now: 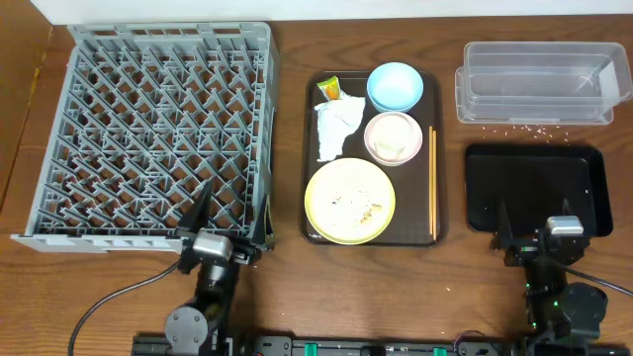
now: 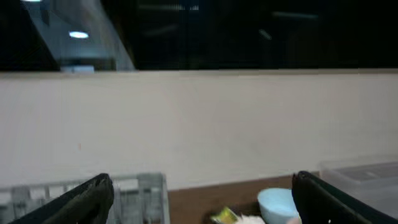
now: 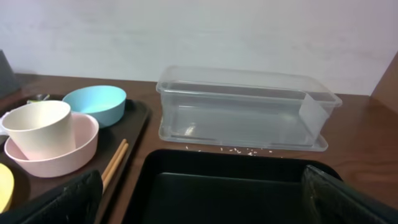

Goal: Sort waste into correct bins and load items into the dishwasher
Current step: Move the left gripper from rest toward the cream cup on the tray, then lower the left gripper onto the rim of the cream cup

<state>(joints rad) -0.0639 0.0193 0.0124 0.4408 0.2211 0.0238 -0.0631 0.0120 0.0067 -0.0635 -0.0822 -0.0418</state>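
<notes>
On the dark brown serving tray (image 1: 312,148) lie a yellow-green wrapper (image 1: 329,90), a crumpled white napkin (image 1: 336,129), a light blue bowl (image 1: 395,86), a pale pink bowl (image 1: 394,137) holding a small cup, a pale yellow plate (image 1: 349,201) with rice crumbs (image 1: 364,206), and chopsticks (image 1: 432,178) along the right rim. The grey dish rack (image 1: 158,129) stands at the left. The clear tub (image 1: 542,82) and black tray (image 1: 539,188) are at the right. My left gripper (image 1: 229,225) is open at the rack's front right corner. My right gripper (image 1: 534,227) is open at the black tray's front edge.
Scattered rice-like crumbs (image 1: 519,125) lie on the table in front of the clear tub. In the right wrist view the cup (image 3: 38,127) sits inside the pale pink bowl (image 3: 68,149), with the blue bowl (image 3: 94,102) behind. A pale wall runs along the back.
</notes>
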